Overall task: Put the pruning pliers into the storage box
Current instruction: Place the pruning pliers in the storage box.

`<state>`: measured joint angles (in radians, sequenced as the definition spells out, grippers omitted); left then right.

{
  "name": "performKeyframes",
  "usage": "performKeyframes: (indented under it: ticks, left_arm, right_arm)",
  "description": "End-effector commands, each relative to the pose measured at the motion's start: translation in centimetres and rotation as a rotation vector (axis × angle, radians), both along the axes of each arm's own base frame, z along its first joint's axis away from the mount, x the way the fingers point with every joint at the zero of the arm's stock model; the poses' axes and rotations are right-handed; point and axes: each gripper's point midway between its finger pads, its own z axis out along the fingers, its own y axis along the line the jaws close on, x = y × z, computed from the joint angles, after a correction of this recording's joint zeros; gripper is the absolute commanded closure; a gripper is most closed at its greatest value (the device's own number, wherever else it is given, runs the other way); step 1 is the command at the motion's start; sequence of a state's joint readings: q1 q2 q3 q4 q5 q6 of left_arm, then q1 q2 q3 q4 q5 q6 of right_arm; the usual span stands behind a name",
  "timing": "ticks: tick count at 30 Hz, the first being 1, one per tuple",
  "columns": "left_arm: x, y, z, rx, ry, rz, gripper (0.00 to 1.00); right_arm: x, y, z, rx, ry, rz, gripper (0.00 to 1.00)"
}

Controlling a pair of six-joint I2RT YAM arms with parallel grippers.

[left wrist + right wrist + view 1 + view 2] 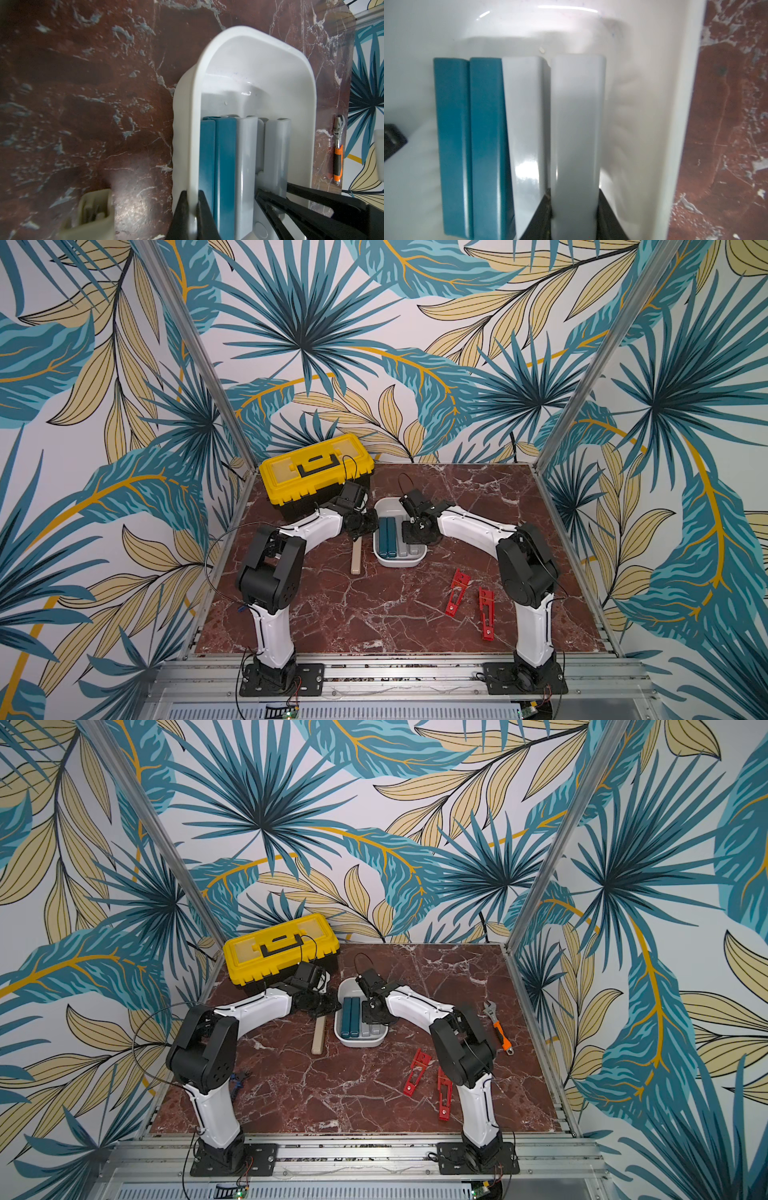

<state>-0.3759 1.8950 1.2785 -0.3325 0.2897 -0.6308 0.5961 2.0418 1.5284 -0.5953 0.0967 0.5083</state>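
**White tub pinched at its wall, grey piece gripped inside**

White and glossy, the storage box (399, 561) is a shallow plastic tub with rounded corners, standing on the red-brown marbled desk (332, 614). The left fingers (203, 218), thin black wedges, are closed on its long side wall, one inside the rim and one outside.

Just past them inside the tub lie two teal pieces (220, 166), square-edged bars touching side by side. Beside those are two grey pieces (247, 155), shiny with softly rounded edges. The right fingers (539, 220) reach down into the tub and clamp the grey piece (575, 135) farthest from the left fingers, one finger on each long face.

Outside the tub, just beside the left fingers, a beige piece (355, 559) lies flat on the desk, its end hollow. Two flat red pieces (457, 592) with cutouts lie well apart from both pairs of fingers, nearer the right arm's base.

A yellow-lidded black toolbox (316, 472) with a black handle stands near the left fingers. An orange-handled silver wrench (498, 1027) lies well beyond the right fingers.
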Motion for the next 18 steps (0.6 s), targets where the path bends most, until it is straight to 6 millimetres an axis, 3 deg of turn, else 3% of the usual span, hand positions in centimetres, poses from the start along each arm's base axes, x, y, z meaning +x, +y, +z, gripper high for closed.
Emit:
performKeyframes:
  ticks: [1,18]
  left_arm:
    - [-0.16,0.12,0.96,-0.024,-0.013,0.005,1.00]
    - [-0.01,-0.01,0.63,-0.024,-0.003,0.003,1.00]
  right_arm:
    - [0.39,0.24,-1.04,0.000,0.012,-0.010,1.00]
    - [0.72,0.82,-1.87,0.017,0.018,-0.003,1.00]
